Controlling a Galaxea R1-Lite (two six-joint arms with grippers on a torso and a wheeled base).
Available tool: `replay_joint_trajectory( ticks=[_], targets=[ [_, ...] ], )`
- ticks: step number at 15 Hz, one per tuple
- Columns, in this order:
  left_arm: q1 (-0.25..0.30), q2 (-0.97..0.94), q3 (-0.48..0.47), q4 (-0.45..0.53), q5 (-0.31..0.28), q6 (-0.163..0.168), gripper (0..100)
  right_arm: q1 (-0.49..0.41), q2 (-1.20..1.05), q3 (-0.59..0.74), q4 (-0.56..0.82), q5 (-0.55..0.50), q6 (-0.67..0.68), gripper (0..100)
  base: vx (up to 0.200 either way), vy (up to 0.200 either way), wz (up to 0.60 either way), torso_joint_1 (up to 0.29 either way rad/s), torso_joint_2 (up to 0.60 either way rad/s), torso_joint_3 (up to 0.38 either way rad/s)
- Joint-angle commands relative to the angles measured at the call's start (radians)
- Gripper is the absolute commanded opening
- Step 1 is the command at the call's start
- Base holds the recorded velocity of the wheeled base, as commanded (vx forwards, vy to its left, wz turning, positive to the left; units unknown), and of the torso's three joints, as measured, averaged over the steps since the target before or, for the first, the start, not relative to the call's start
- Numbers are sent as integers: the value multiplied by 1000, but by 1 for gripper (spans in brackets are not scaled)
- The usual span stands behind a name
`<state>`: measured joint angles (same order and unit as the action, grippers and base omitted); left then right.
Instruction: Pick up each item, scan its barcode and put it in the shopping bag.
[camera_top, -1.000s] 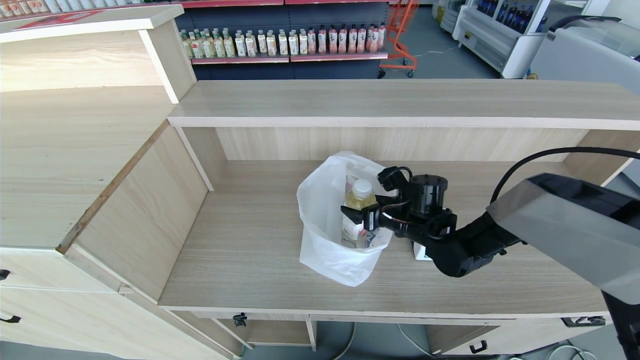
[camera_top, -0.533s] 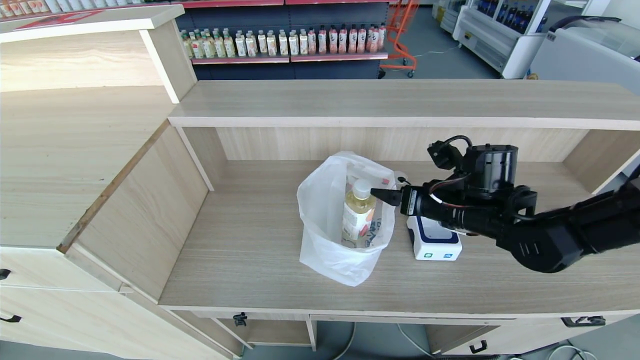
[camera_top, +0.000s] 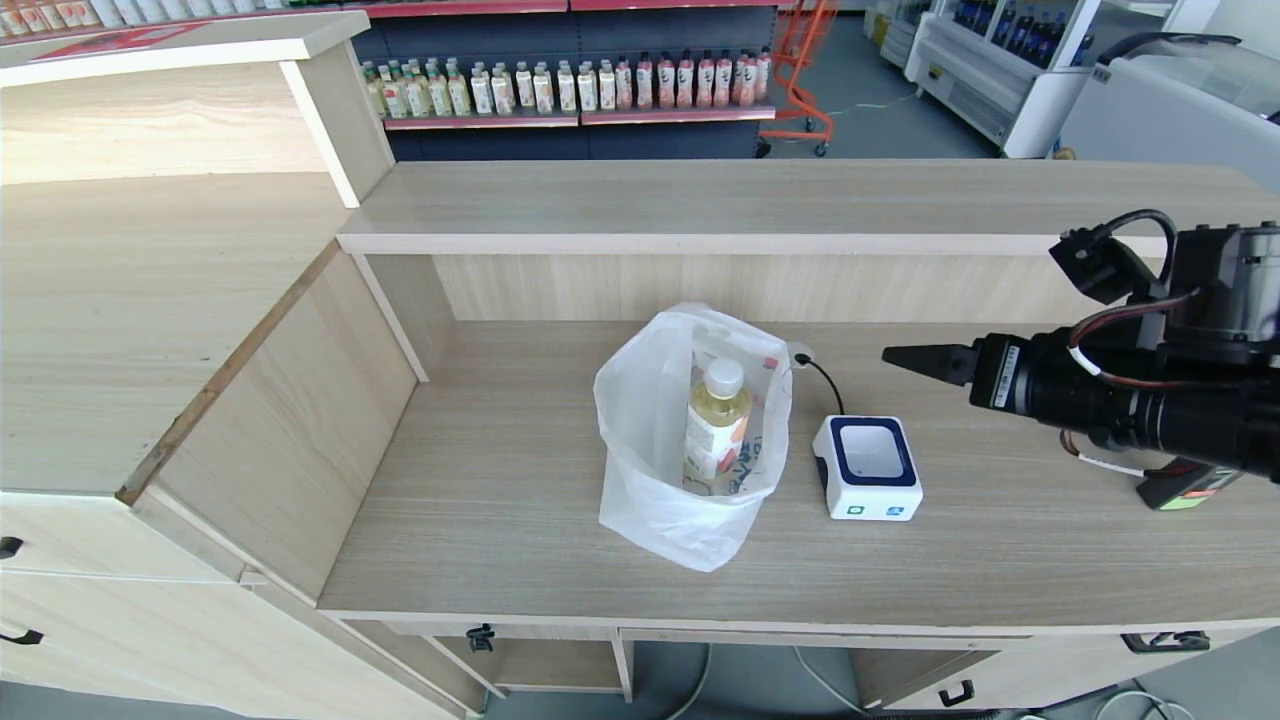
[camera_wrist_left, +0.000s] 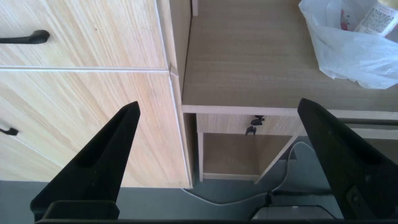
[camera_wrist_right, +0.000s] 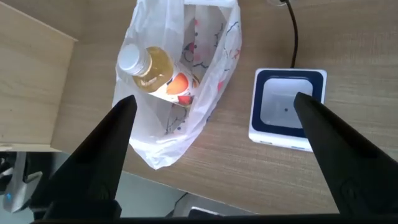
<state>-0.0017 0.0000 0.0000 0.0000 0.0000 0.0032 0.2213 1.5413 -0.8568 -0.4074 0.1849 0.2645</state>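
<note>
my right gripper hangs empty above the counter, fingers wide apart. the bottle stands upright in the shopping bag, scanner just beside. left gripper spread apart too.

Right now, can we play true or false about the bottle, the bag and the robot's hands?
1. The bottle stands inside the shopping bag. True.
2. The right gripper is holding the bottle. False: it is open and empty, away from the bag.
3. The scanner sits on the counter beside the bag. True.
4. The bottle has no cap. False: a white cap is on it.
5. The left gripper is shut. False: it is open.
</note>
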Motion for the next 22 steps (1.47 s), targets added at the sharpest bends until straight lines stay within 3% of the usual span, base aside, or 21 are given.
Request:
replay_joint_trajectory(
  ticks=[1, 3, 22],
  targets=[
    [0, 0, 0, 0, 0, 0, 100, -8, -35, 45, -2, 1, 1, 100, 0, 0, 0, 0, 0, 0],
    [0, 2, 0, 0, 0, 1, 100, -10, -41, 61, -4, -1, 1, 100, 0, 0, 0, 0, 0, 0],
    [0, 2, 0, 0, 0, 1, 100, -31, -56, 125, 2, -2, 2, 100, 0, -200, 0, 3, 0, 2]
  ],
)
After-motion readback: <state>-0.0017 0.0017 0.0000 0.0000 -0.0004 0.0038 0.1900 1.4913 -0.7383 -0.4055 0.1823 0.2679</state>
